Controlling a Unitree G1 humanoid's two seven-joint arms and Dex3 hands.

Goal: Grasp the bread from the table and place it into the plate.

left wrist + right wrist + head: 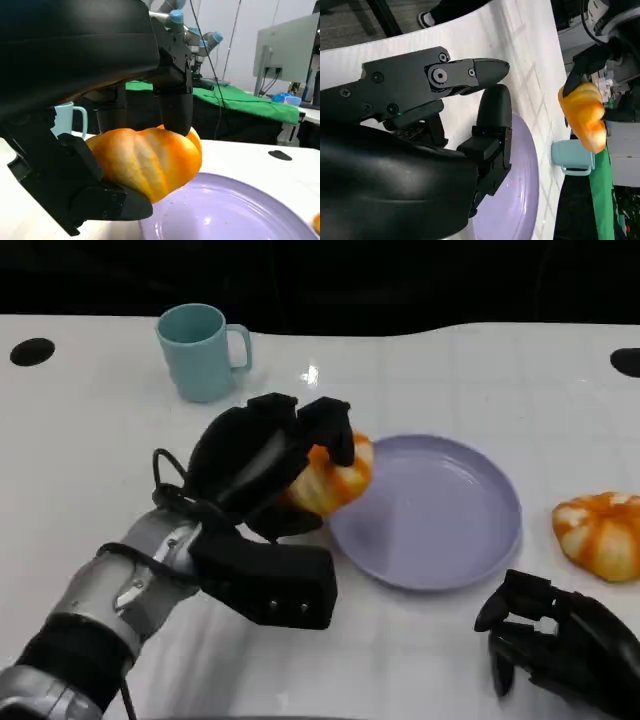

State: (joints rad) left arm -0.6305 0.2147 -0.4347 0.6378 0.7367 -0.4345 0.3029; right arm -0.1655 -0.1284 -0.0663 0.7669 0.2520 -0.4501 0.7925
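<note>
The left hand (262, 462), near the middle of the head view, holds a glossy, ribbed orange bread (335, 476) between black fingers (176, 107), raised over the left rim of the round lavender plate (440, 515). The right hand (555, 645), at lower right, rests apart from the plate with fingers closed together, holding nothing. The table (90, 440) is smooth white with faint grid lines. A second orange bread (600, 532) lies at the right edge. A teal mug (200, 350) stands at upper left. The left wrist view adds a green-draped bench (240, 102) and a monitor (287, 52) beyond the table.
</note>
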